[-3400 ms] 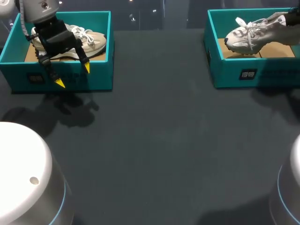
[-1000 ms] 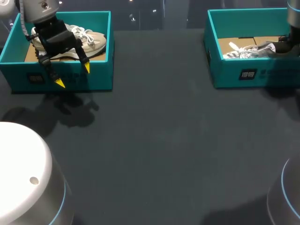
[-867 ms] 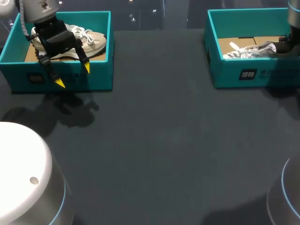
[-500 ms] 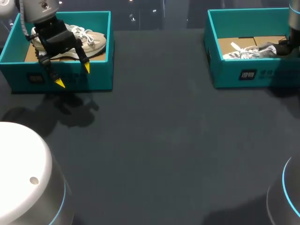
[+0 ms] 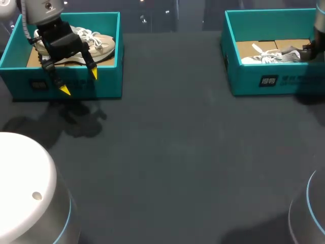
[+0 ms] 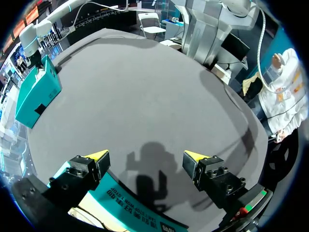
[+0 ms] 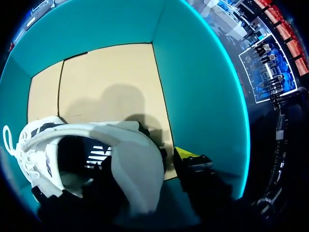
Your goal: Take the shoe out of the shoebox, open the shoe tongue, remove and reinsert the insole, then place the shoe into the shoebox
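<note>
L gripper (image 5: 79, 82): jaws spread wide, nothing between them. In the L wrist view (image 6: 145, 157) only bare table (image 6: 145, 96) lies ahead of it. R gripper (image 5: 309, 51): can't tell whether it is gripping. The heel end of the white shoe (image 7: 130, 145) crowds right up against it in the R wrist view and hides the contact.

The white shoe (image 5: 266, 55) is inside the R shoebox (image 5: 254, 81), low on the cardboard floor (image 7: 111, 77), toe and laces toward the table's middle, heel at the R gripper.

This looks like the last step, setting the shoe down in the box. To do it well: let go only once the sole sits flat on the cardboard. Then come straight up so the heel collar and laces don't snag (the teal wall (image 7: 193, 72) is just beside the gripper, so no sideways drift).

Pose: the R arm enters from the right edge of the head view, wrist dipped into the far end of its box. The L arm drops in from the upper-left corner. Its gripper hangs above the front wall of the L shoebox (image 5: 101, 84), tips angled down, w/ a beige shoe (image 5: 99, 43) in the box behind it.
</note>
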Action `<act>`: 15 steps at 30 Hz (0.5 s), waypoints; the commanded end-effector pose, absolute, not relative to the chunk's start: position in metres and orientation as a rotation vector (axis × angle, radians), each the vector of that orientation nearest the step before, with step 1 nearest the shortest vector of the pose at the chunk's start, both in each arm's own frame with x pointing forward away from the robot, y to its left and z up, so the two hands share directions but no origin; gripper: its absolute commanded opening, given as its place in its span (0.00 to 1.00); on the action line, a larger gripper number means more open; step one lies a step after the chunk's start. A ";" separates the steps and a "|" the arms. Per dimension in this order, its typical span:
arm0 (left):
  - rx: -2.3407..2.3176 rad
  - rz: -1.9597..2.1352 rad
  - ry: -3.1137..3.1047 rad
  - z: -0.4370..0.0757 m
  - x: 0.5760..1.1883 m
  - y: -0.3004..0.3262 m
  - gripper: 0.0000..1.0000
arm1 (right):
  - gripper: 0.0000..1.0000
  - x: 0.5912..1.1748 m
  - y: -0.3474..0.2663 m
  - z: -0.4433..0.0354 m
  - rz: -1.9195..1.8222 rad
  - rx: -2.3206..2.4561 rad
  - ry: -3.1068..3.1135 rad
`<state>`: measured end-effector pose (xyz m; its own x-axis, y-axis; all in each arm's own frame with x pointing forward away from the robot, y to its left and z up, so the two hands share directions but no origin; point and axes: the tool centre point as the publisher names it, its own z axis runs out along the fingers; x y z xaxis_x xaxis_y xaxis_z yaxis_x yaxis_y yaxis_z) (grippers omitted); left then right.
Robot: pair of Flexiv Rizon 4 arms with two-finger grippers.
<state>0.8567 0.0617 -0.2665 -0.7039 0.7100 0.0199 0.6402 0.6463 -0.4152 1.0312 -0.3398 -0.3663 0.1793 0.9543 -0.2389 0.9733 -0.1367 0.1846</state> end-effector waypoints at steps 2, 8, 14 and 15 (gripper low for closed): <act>-1.112 0.569 -2.683 -0.266 0.856 0.062 1.00 | 0.71 1.031 -0.338 -0.360 -0.092 2.171 1.848; -1.112 0.569 -2.683 -0.266 0.856 0.062 1.00 | 1.00 1.026 -0.329 -0.343 -0.095 2.187 1.881; -1.112 0.569 -2.683 -0.266 0.856 0.062 1.00 | 1.00 1.017 -0.321 -0.314 -0.089 2.194 1.868; -1.112 0.569 -2.683 -0.266 0.856 0.062 1.00 | 1.00 1.015 -0.319 -0.307 -0.088 2.198 1.861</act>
<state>0.8567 0.0617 -0.2665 -0.7040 0.7099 0.0199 0.6401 0.6464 -0.4152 1.0270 -0.3243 -0.3266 0.1736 0.9630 -0.2059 0.9784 -0.1449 0.1473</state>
